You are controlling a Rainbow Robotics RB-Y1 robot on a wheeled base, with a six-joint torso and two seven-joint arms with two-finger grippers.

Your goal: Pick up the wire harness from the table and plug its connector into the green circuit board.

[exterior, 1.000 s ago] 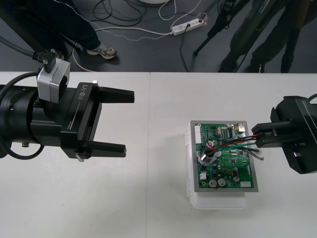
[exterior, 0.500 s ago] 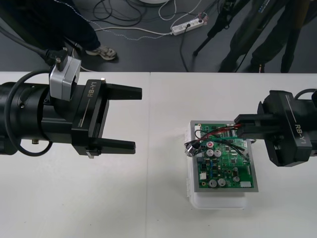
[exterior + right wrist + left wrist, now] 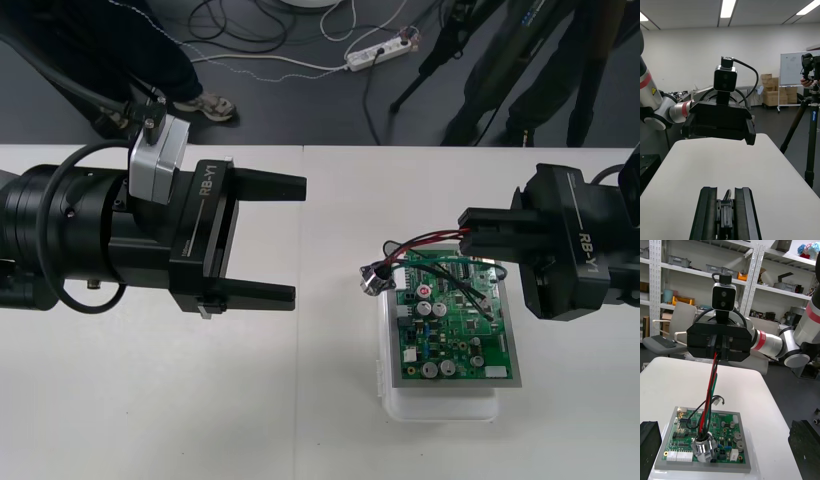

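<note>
My right gripper [image 3: 466,233] is shut on the wire harness above the far edge of the green circuit board [image 3: 458,330]. Red, black and green wires [image 3: 425,242] run from it toward the left, and the round metal socket [image 3: 378,278] dangles at the board's left edge. In the left wrist view the wires [image 3: 711,390] drop from the right gripper [image 3: 719,348] to the socket [image 3: 703,448] over the board [image 3: 726,435]. A dark part of the harness [image 3: 726,215] sits between the right fingers [image 3: 707,213]. My left gripper [image 3: 298,241] stands open left of the socket.
The board rests on a white base [image 3: 440,405] on the right half of the table. In the right wrist view the left gripper [image 3: 718,125] faces me across bare table. Cables and a power strip [image 3: 378,52] lie on the floor beyond the far edge.
The right gripper has carried the harness left and up, and the socket has swung off the board to its left edge. The left gripper has moved right, closer to the board.
</note>
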